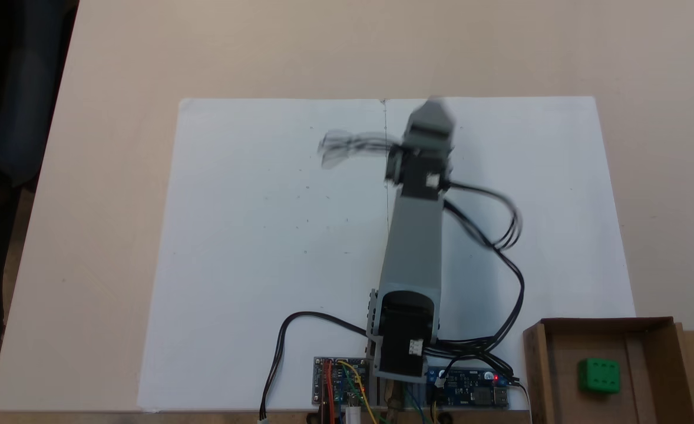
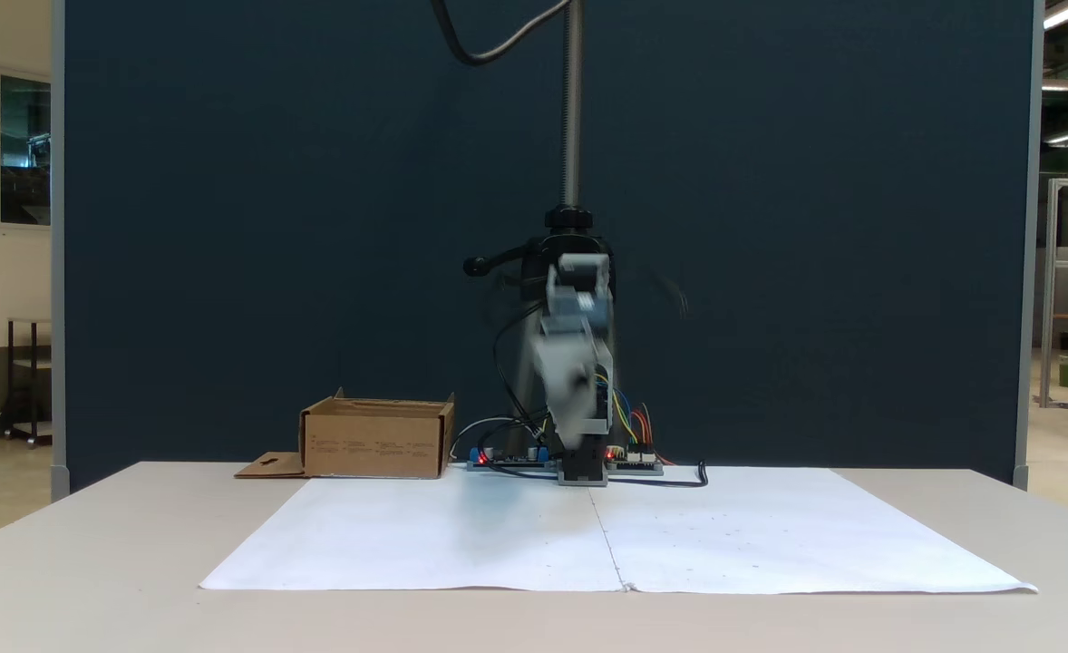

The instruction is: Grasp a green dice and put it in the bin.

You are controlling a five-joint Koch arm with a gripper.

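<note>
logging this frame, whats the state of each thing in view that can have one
green dice: lying inside the bin, not held
bin: open-topped, upright on the table, side flap folded flat outward
hand: raised over the white paper, motion-blurred, open or shut cannot be told
control boards: red lights lit

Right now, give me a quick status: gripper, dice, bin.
Gripper raised over the white paper, motion-blurred, jaw state unreadable. Green dice resting inside the bin. Nothing in the way.
</note>
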